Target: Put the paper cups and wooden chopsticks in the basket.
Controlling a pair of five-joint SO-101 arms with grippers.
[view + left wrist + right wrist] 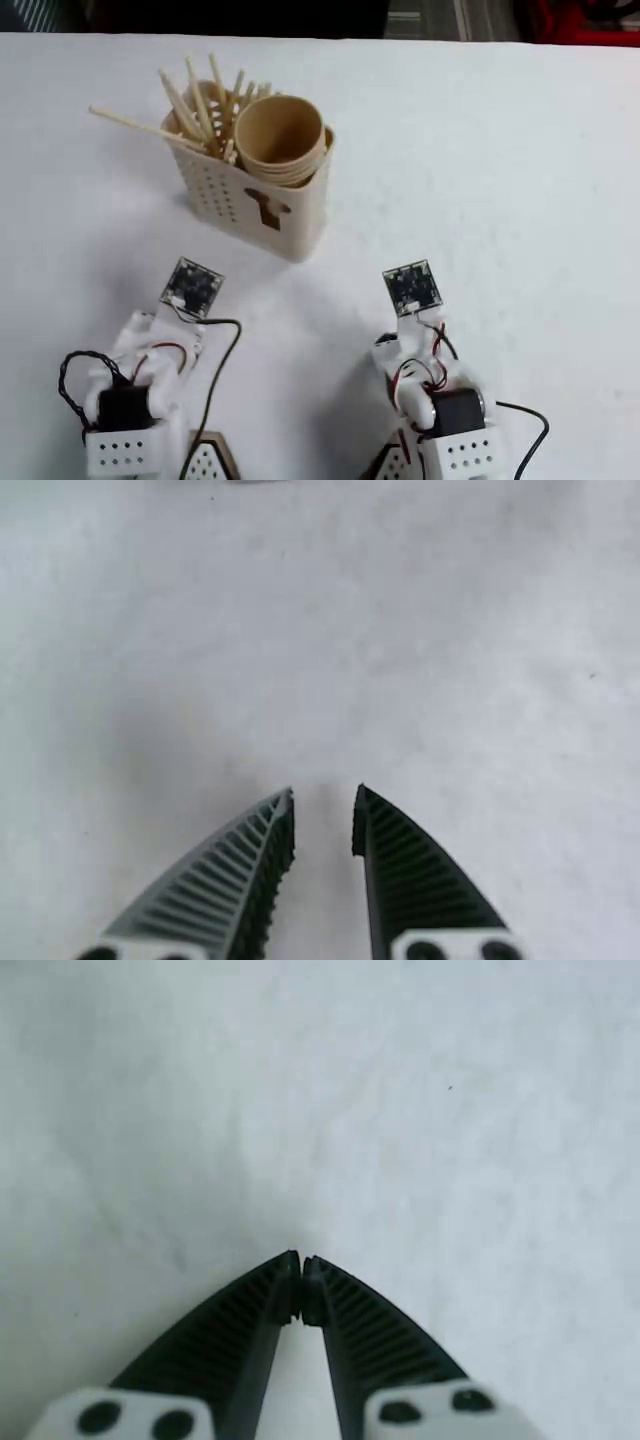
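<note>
While both arms sit low in the frame, you see the stacked brown paper cups (280,138) and the pale wooden chopsticks (200,105) standing inside the white perforated plastic basket (250,210), upper left of centre on the white surface (500,150). Your left claw (323,815) is released, tips slightly apart; your right claw (300,1285) is clenched on nothing.

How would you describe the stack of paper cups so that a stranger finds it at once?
On the white table stands a cream basket with holes in its wall. In it, beside the wooden chopsticks, sits the stack of paper cups: round, tan and open-mouthed, while its neighbours are thin sticks.
</note>
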